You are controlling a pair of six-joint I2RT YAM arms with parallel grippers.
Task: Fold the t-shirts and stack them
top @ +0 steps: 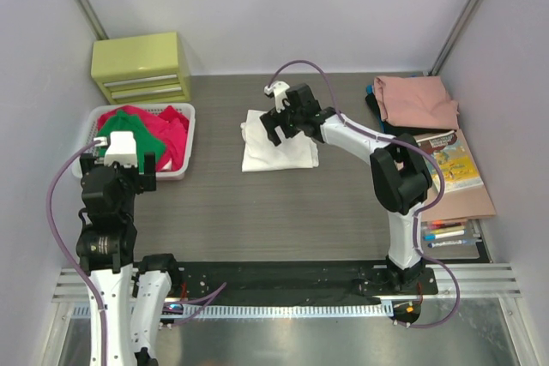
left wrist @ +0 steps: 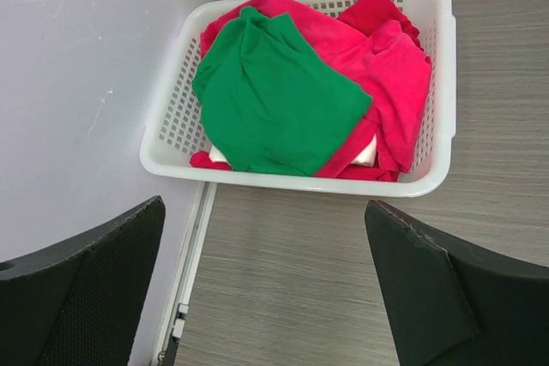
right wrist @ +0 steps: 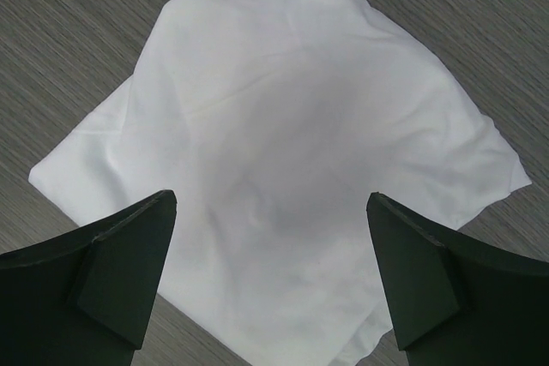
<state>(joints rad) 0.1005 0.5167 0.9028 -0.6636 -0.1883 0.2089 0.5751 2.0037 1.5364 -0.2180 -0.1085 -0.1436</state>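
Leftward, the left fingers point(left wrist: 86, 289) hang wide open and empty before the basket point(left wrist: 171, 156) holding the green t-shirt point(left wrist: 274, 100) and red t-shirts point(left wrist: 386, 83). At the middle of the bench point(top: 257, 212), the right fingers point(right wrist: 111, 272) gape above the folded white t-shirt point(right wrist: 283, 152). Best to lower squarely and pinch one edge through every layer.

bare tabletop point(top: 257, 216) between basket point(top: 190, 139) and white shirt point(top: 279, 157); drawer unit point(top: 141, 66) behind basket, book point(top: 453, 160) at right edge

White t-shirt point(right wrist: 283, 152) (green t-shirt point(left wrist: 270, 100) too)
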